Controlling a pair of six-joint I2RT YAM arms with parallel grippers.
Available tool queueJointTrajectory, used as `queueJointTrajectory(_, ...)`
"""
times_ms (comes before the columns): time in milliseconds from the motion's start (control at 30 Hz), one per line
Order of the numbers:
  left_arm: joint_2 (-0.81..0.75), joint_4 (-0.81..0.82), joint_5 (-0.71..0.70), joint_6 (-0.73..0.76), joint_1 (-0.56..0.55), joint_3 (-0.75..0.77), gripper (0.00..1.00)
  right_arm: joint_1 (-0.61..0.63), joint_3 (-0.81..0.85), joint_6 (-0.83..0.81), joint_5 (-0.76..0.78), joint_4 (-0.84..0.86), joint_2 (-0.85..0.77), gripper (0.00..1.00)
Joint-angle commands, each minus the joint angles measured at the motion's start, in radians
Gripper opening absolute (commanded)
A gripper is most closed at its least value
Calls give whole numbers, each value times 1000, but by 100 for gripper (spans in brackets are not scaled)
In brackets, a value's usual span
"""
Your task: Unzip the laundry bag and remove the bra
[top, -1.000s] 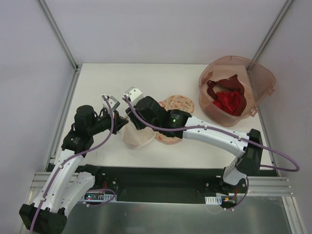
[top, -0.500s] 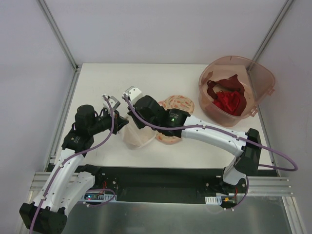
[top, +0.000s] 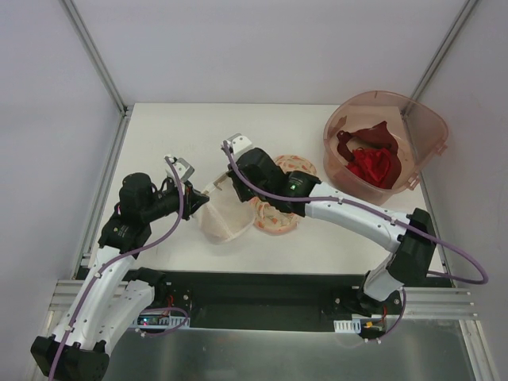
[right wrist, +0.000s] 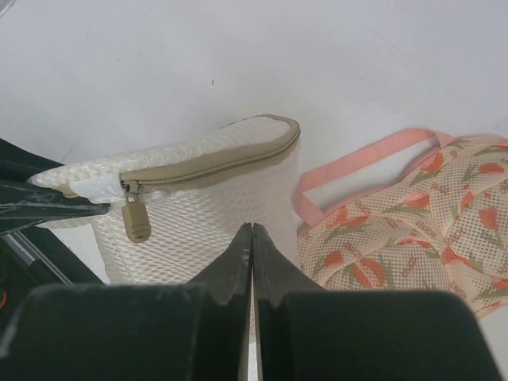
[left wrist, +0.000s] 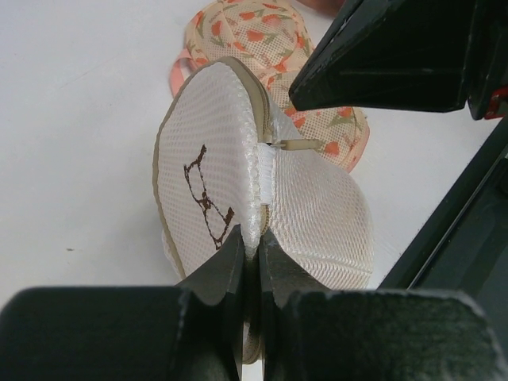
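The left gripper point(left wrist: 251, 242) is pinching the laundry bag point(left wrist: 206, 190) by its seam, propping it on edge just beside the floral bra point(right wrist: 397, 246). The right gripper point(right wrist: 252, 234) is hovering over the bag, fingers pressed together on nothing. The zip pull point(right wrist: 136, 222) is dangling free and the zip is looking closed — no bra is poking out of it, so it all seems left to do.

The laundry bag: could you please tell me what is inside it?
Only the white mesh of the laundry bag and its tan zip show; the visible stretch of zip is shut, and the mesh hides whatever is inside.
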Motion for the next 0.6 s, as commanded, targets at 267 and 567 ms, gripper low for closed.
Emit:
queueJointTrajectory(267, -9, 19, 24, -7, -7, 10, 0, 25, -33, -39, -115, 92, -133, 48)
queueJointTrajectory(567, -2, 19, 31, -19, -7, 12, 0, 81, 97, -93, -91, 35, -27, 48)
